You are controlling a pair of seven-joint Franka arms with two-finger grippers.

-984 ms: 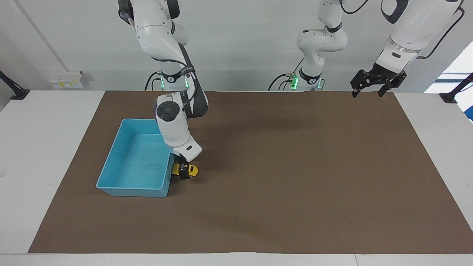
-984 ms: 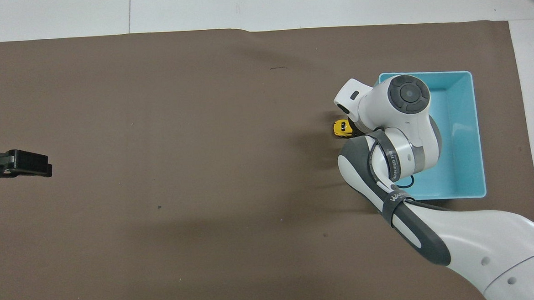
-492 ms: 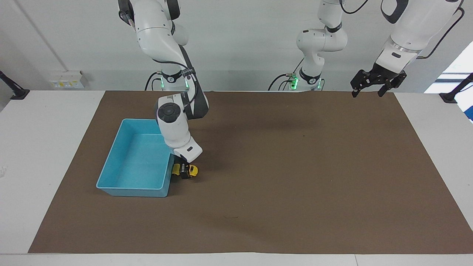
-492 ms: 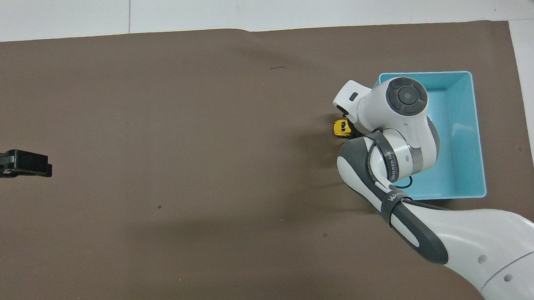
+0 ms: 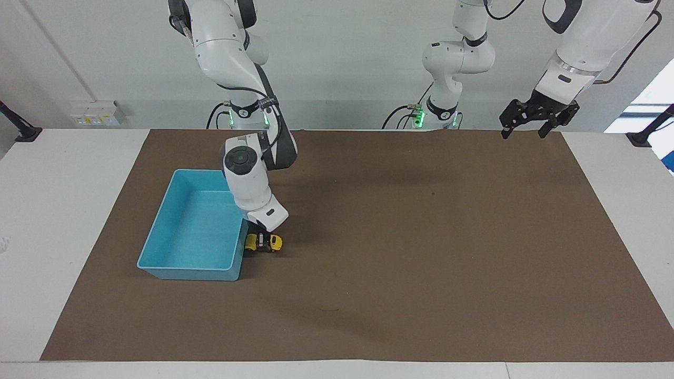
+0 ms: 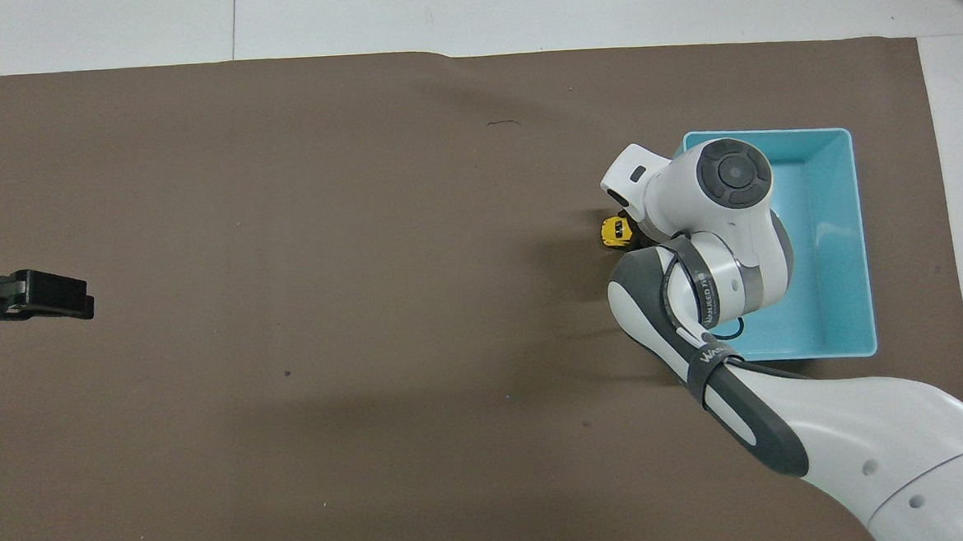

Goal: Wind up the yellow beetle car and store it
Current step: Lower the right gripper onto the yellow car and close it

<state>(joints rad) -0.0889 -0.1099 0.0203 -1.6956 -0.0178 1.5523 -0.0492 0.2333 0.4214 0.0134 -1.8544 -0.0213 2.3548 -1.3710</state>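
Blue bin (image 5: 174, 231) wall tight beside yellow beetle car (image 5: 274, 242); mat (image 5: 421, 252) elsewhere open.

One marking is partly legible: white capital lettering on the dark band (image 6: 704, 296) around the right arm's wrist, in the overhead view, just up the arm from the right pincer (image 5: 262, 242). It appears to begin "WAN", and the remainder cannot be read with confidence. A second short white marking on the strap (image 6: 710, 360) farther up the arm is illegible. No other text, numbers or signs are readable.
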